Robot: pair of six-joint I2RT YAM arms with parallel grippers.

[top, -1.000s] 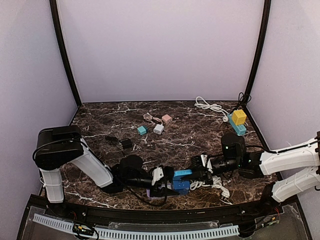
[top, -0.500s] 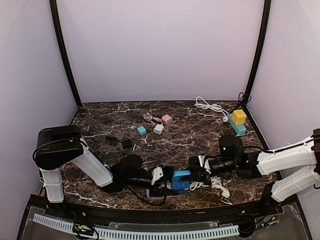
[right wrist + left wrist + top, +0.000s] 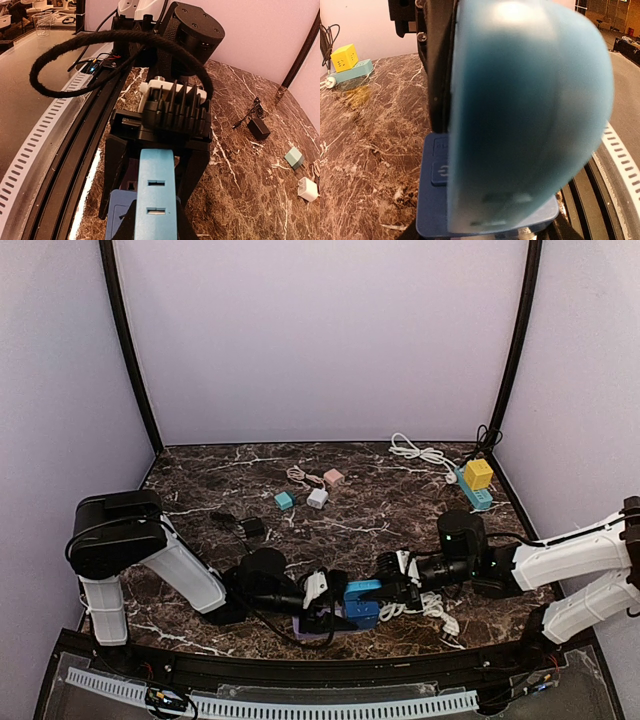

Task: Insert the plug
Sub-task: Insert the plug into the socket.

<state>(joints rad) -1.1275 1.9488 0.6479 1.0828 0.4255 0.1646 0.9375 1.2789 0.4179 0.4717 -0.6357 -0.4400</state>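
Observation:
My right gripper [image 3: 386, 592] is shut on a light blue plug block [image 3: 365, 587] with two slots on its face [image 3: 157, 200]. It holds the block against the top of a dark blue socket block [image 3: 362, 615] near the table's front edge. My left gripper [image 3: 333, 615] is shut on the dark blue socket block, whose power button shows in the left wrist view [image 3: 439, 172]. There the light blue plug block [image 3: 520, 115] fills most of the frame and hides the socket's top. In the right wrist view the dark blue socket block [image 3: 117, 220] shows at the lower left, with the left gripper's black fingers [image 3: 112, 170] behind it.
A purple piece [image 3: 315, 632] lies under the socket block. A white cable [image 3: 436, 608] lies by the right gripper. A black adapter [image 3: 253, 528], teal [image 3: 285, 500], white [image 3: 317, 497] and pink [image 3: 334, 477] cubes lie mid-table. A yellow cube [image 3: 478, 474] sits on a teal strip [image 3: 478, 498] at back right.
My right gripper has barely moved, keeping the light blue plug block over the dark blue socket block. The left arm has stayed still.

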